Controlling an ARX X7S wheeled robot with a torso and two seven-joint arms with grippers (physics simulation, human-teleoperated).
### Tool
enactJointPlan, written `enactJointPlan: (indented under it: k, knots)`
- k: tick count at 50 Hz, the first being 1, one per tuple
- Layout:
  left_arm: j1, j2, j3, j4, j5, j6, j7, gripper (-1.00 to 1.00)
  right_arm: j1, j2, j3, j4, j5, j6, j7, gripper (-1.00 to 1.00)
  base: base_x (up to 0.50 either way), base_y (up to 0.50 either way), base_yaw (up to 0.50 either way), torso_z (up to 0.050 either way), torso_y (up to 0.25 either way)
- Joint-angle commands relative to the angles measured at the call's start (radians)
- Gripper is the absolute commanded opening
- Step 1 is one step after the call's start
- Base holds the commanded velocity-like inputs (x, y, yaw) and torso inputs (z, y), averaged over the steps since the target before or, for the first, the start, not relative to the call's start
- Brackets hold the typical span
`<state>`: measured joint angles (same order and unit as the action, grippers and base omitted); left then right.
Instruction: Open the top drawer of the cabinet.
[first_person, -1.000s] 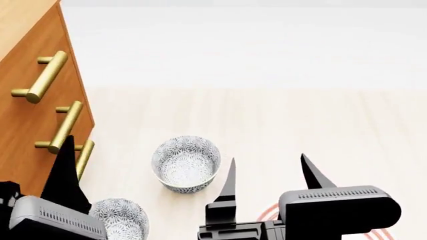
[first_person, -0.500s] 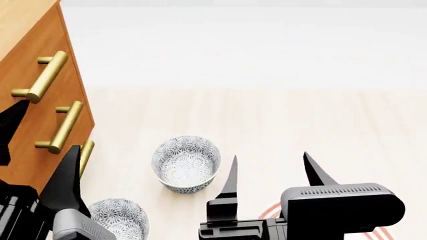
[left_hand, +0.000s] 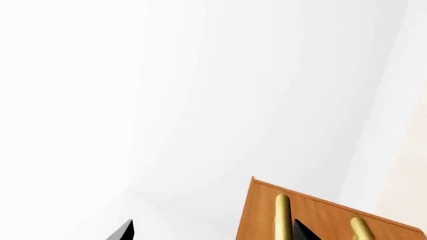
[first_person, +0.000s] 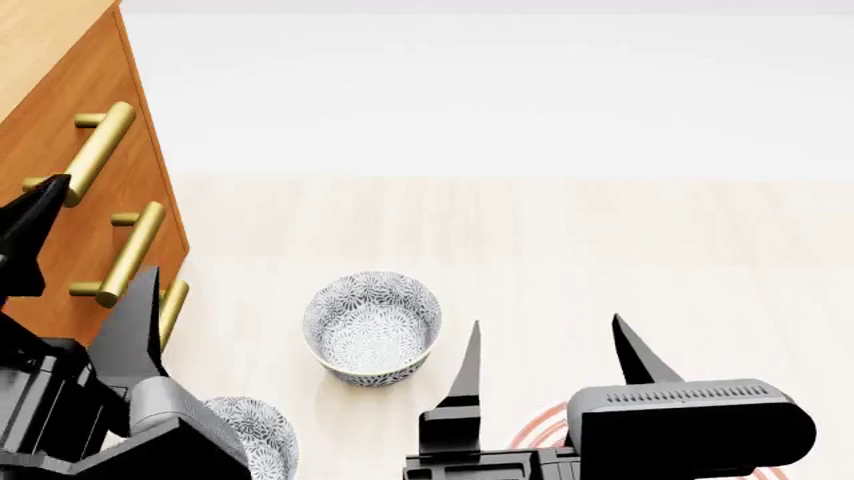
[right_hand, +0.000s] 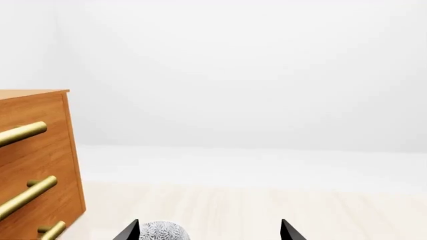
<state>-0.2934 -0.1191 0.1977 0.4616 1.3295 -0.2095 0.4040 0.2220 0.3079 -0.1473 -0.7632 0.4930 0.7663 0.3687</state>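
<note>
The orange-brown cabinet (first_person: 54, 60) stands at the left, with three brass handles showing down its front. The top drawer (first_person: 130, 170) sits flush and shut; its brass handle (first_person: 88, 150) is uppermost. My left gripper (first_person: 83, 285) is open and empty in front of the drawer fronts. One fingertip (first_person: 40, 205) is by the near end of the top handle and the other (first_person: 138, 310) by the lower handles, touching nothing. In the left wrist view the cabinet (left_hand: 320, 215) and the top handle (left_hand: 283, 217) sit by one fingertip (left_hand: 303, 232). My right gripper (first_person: 547, 350) is open and empty over the floor.
Two patterned bowls are on the pale wood floor, one (first_person: 371, 328) between the grippers and one (first_person: 256, 440) partly hidden under my left arm. Red ring marks (first_person: 534, 432) lie by the right gripper. The right wrist view shows the cabinet (right_hand: 40, 160) and a bowl (right_hand: 160, 232).
My left gripper has risen and turned, so both its fingers now show before the drawer fronts, the upper one reaching the top handle's near end. The right gripper has barely shifted.
</note>
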Motion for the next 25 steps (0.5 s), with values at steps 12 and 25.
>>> enactJointPlan:
  k: [12,25]
  knots:
    - [-0.231,-0.008,-0.023,-0.404,-0.031,-0.037,-0.101,1.0,-0.022,0.012,0.001,0.011,0.002,-0.033,-0.003,1.0,0.0,0.0,0.0,0.0,0.0]
    - [-0.3,-0.024,-0.03,-0.577,-0.032,-0.051,-0.192,1.0,-0.031,0.015,-0.005,0.017,-0.001,-0.049,-0.001,1.0,0.0,0.0,0.0,0.0,0.0]
